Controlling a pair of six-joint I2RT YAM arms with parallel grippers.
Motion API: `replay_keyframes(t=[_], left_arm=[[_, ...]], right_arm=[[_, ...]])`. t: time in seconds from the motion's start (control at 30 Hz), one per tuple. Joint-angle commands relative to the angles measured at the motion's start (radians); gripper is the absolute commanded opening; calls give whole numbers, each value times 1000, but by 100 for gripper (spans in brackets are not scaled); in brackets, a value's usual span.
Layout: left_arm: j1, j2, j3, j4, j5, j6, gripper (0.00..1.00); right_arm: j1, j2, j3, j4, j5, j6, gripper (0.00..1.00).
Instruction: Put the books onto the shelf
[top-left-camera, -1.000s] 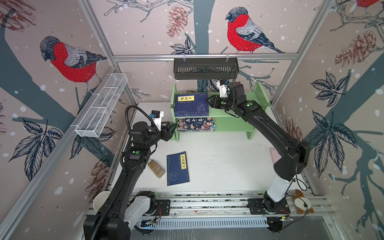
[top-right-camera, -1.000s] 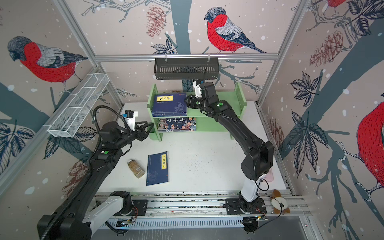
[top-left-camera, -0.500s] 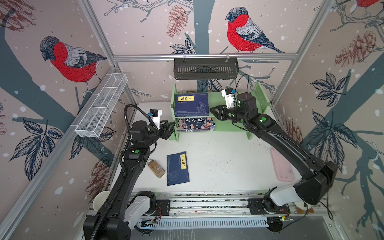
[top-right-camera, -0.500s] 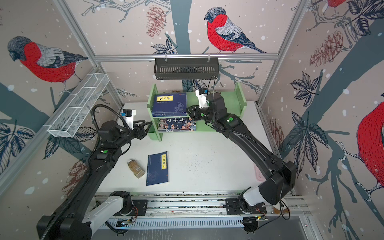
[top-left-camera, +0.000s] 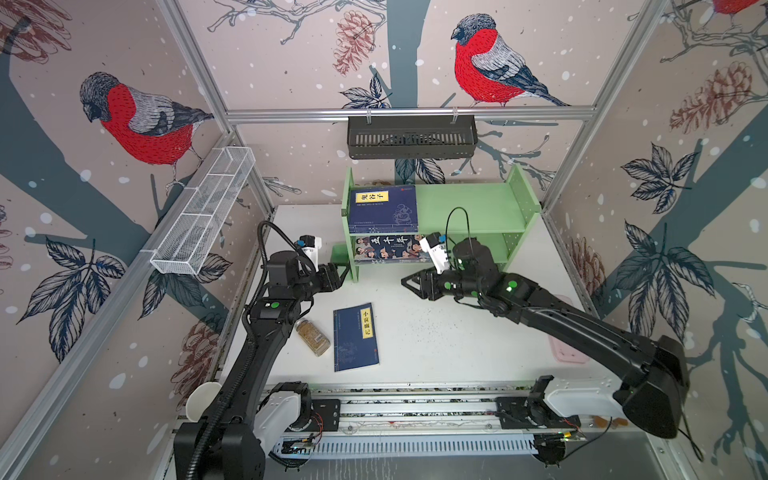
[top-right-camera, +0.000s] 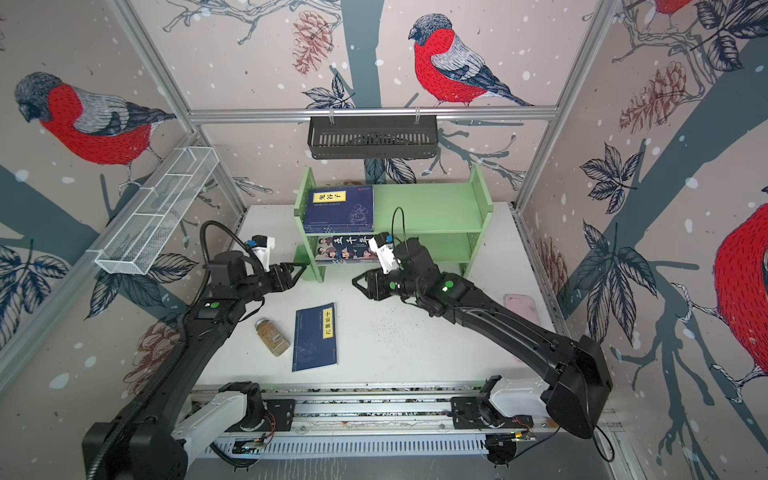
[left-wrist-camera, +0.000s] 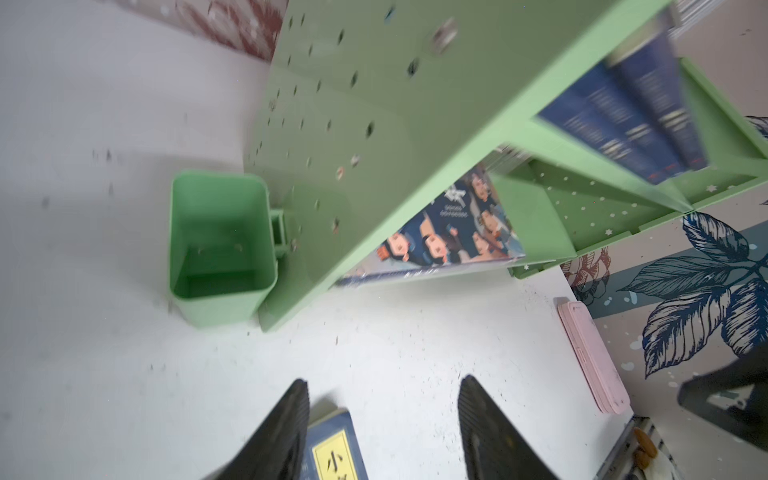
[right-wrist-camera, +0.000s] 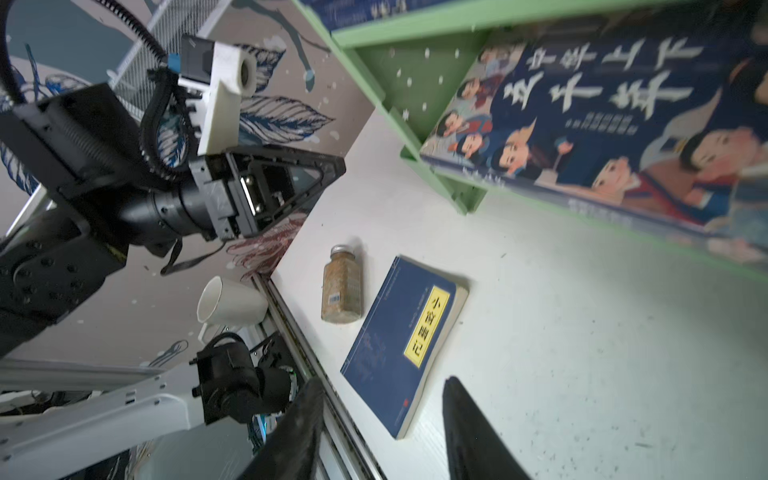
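1. White tabletop (top-left-camera: 436, 332) in a booth with bullfinch-print walls. A black slotted basket (top-left-camera: 411, 137) hangs on the back rail and a white wire basket (top-left-camera: 203, 216) on the left wall.
2. The green shelf (top-left-camera: 469, 199) stands at the back of the table. A top-tier navy book (top-left-camera: 383, 210) lies flat at its left end. In the left wrist view I see blurred navy spines there and can't count them. The cartoon-cover book (top-left-camera: 390, 248) lies flat on the lower tier.
3. One loose navy book (top-left-camera: 355, 336) lies flat on the table in front of the shelf. A spice jar (top-left-camera: 313, 336) lies just beside it on its left.
4. Left gripper (top-left-camera: 338, 272): jaws spread, nothing between them. Its tips are near the shelf's left side panel and the green cup (left-wrist-camera: 220, 249). The loose book lies nearer the front rail than the tips, not touched.
5. Right gripper (top-left-camera: 409, 284): jaws spread, empty. It points left in front of the lower tier, clear of the shelf. The loose book lies apart from it, to its front-left.
6. Both arms reach in from the front rail. The left arm rises and bends toward the shelf. The right arm stretches diagonally from the right front corner.
7. A pink case (top-left-camera: 567, 353) lies at the right edge, partly under the right arm. A white mug (top-left-camera: 201, 401) sits off the front-left corner.
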Motion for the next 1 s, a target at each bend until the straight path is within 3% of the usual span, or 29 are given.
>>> replay_keyframes(t=[0.0, 0.13, 0.27, 0.43, 0.97], left_arm=[[10, 11, -44, -39, 42, -74, 59], [21, 28, -96, -29, 22, -128, 60], [31, 35, -137, -9, 8, -153, 60], [40, 38, -185, -7, -71, -160, 64], [47, 56, -260, 28, -127, -169, 61]], right_arm=[[41, -38, -117, 139, 20, 98, 57], [86, -9, -253, 286, 1, 188, 60], [121, 100, -272, 363, -10, 215, 61], [134, 273, -223, 382, 11, 213, 61], [143, 623, -27, 481, 55, 178, 54]])
